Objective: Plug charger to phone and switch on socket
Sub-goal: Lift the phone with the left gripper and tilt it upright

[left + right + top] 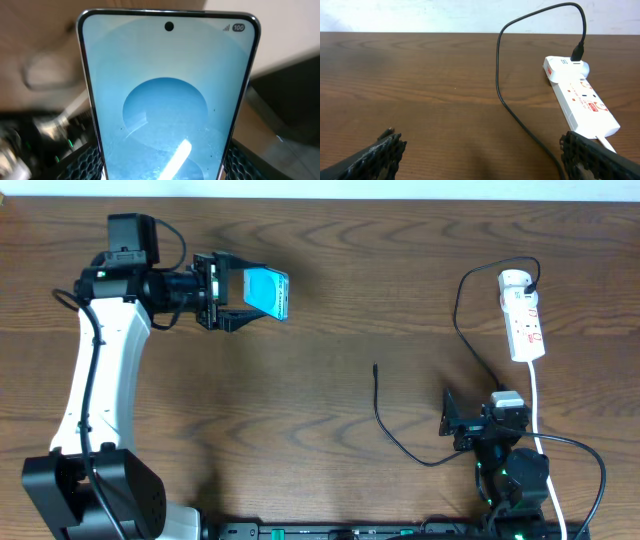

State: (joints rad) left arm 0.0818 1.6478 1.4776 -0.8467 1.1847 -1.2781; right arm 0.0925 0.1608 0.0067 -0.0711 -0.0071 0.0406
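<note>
My left gripper (232, 305) is shut on the phone (267, 293), holding it off the table at the upper left with its cyan screen lit. In the left wrist view the phone (167, 100) fills the frame between my fingers (82, 162). The charger cable (395, 440) lies on the table, its connector tip (375, 366) free near the centre; the cable (507, 107) runs up to the socket. The socket (524, 320) is a white power strip at the right, also seen as the socket (580, 97) in the right wrist view. My right gripper (482, 155) stands open above bare table.
The white power-strip cord (540, 405) runs down past the right arm's base (505, 460). The left arm (95, 380) stretches along the left side. A pale wall edge borders the far side of the table.
</note>
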